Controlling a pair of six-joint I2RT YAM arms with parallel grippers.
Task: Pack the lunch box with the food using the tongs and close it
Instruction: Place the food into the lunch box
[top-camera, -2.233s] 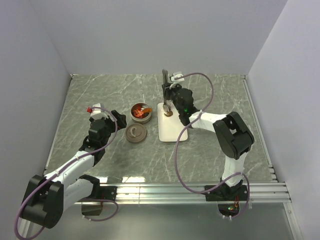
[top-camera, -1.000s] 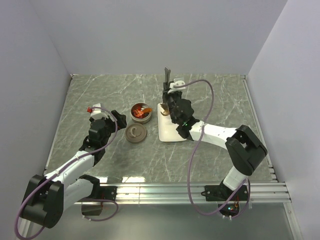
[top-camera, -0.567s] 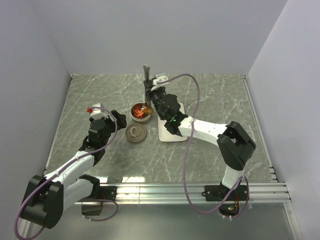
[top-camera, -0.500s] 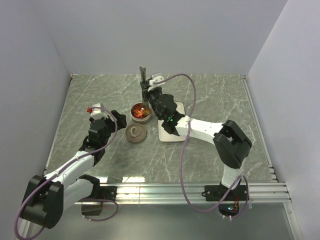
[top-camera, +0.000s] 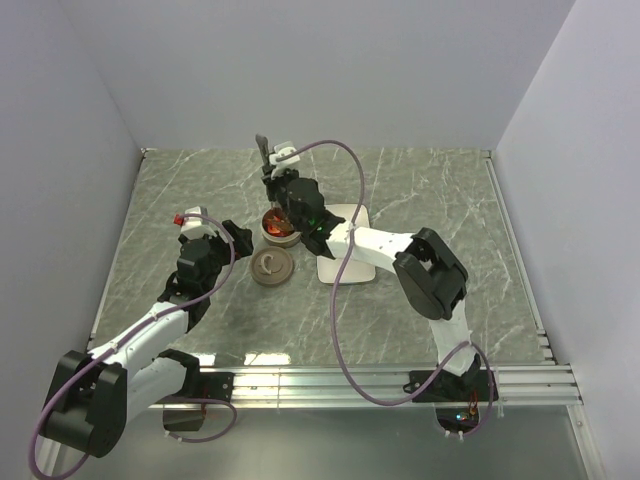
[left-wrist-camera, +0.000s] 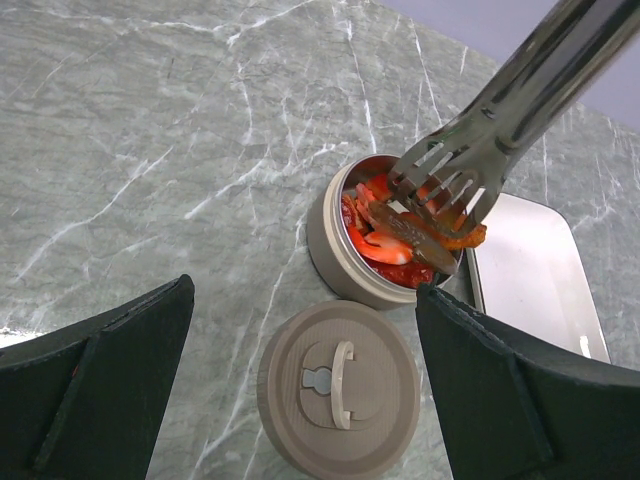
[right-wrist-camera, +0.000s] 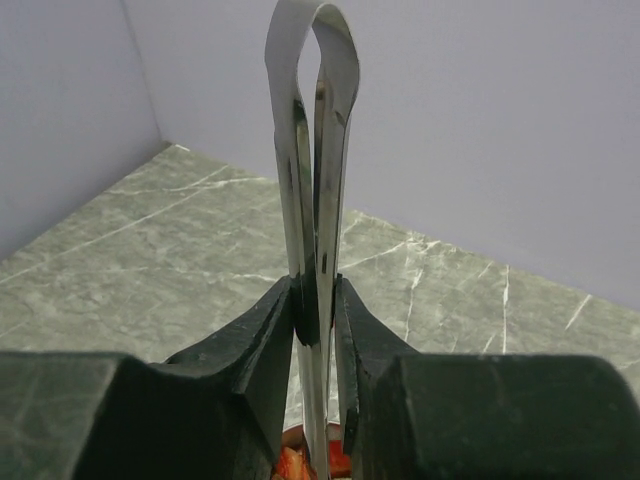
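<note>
The lid (left-wrist-camera: 338, 385) is laid flat, handle up, just beside the open lunch box (left-wrist-camera: 330, 240), and the white plate (left-wrist-camera: 525, 275) is set close on the tin's other side. The tongs (left-wrist-camera: 520, 95) are clamped, joined end up, between the fingers of the right gripper (right-wrist-camera: 318, 300), with their slotted tips set over the food (left-wrist-camera: 385, 250) heaped in the tin. The left gripper (top-camera: 231, 236) is held wide apart near the lid, touching nothing. Everything is borne by a grey veined table (left-wrist-camera: 150, 120) enclosed by plain pale walls (top-camera: 320, 70). Whether a piece is pinched by the tips cannot be told. From above, the plate is partly covered by the right arm.
</note>
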